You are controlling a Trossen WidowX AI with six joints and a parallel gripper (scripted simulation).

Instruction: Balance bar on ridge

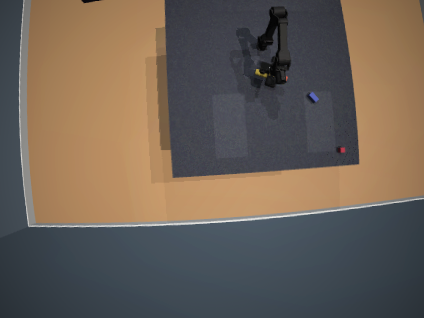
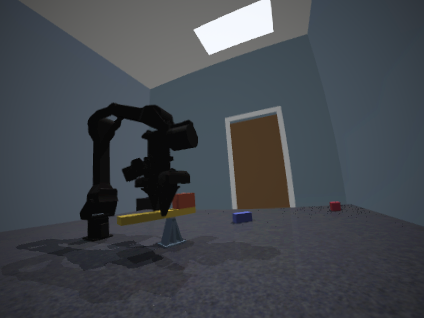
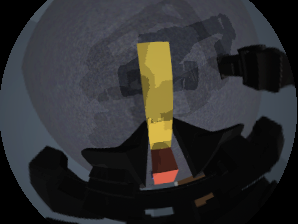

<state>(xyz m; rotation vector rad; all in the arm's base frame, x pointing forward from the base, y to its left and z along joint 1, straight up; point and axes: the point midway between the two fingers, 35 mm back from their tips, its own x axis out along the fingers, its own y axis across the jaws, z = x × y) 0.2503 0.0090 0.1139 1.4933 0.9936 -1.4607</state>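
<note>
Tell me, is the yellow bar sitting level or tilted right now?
Slightly tilted: in the exterior view the bar rises toward its right end over the ridge, gripper shut on it.

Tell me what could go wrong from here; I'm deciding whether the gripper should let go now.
1. The yellow bar carries an orange block on one end, so once the gripper, shut on the bar, opens, that end may tip toward the table.
2. The bar sits on the narrow top of the grey ridge; opening fingers could nudge it off.
3. It already looks slightly tilted in the exterior view.
</note>
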